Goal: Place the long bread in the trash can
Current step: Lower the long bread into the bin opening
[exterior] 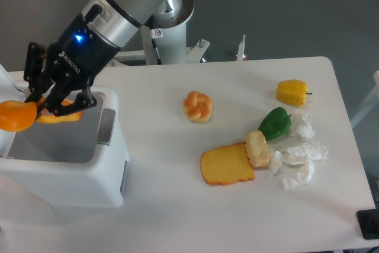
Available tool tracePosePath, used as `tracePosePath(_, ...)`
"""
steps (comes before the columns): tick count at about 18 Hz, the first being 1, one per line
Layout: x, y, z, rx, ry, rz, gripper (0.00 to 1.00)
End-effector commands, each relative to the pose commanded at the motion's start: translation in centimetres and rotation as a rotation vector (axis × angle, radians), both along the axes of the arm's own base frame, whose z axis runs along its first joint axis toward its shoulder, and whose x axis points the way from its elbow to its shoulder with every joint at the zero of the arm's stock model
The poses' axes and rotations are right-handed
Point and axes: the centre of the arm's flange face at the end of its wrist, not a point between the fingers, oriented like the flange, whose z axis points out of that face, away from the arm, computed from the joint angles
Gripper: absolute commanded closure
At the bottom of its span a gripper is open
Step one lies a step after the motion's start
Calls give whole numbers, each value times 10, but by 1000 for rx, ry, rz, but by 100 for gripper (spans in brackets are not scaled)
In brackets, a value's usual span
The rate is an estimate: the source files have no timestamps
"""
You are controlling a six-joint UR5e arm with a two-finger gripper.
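I held the long bread (23, 115) clenched in my pincer (46, 106) above the open mouth of the trash can (77, 170), at its far left side. The loaf lay roughly level, its long axis running left to right across the bin, one rounded end jutting out past my fingers to the left, the other showing orange between and behind them to the right. Its skin was smooth, glossy and orange.

White lettering ran along my black wrist, too small for me to read with certainty. A blue light glowed beside it.

The bin was white plastic, boxy, with rounded corners, a grey inside and a grey panel on its right wall. On the white table (177, 205) lay a knotted bun (198, 106), a flat golden toast slice (225, 165), a pale crusty bread piece (257, 149), a green pepper (275, 124), a yellow pepper and crumpled white paper (299, 159).
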Motion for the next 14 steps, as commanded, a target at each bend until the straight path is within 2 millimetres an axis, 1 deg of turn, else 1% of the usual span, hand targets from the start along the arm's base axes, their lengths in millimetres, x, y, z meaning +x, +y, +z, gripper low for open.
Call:
tracePosePath(2, 5, 4, -7, -6, -2, -15, 79)
tracePosePath(4, 5, 7, -13, -13, -8, -19, 79)
tracePosePath(8, 5, 8, -15, -17, -11, -20, 79)
tracePosePath(10, 5, 8, -22, -27, -19, -21, 79)
tracePosePath(12, 6, 8, -25, -31, -23, -22, 79)
tracePosePath(14, 12, 9, -29, -38, -29, -32, 78)
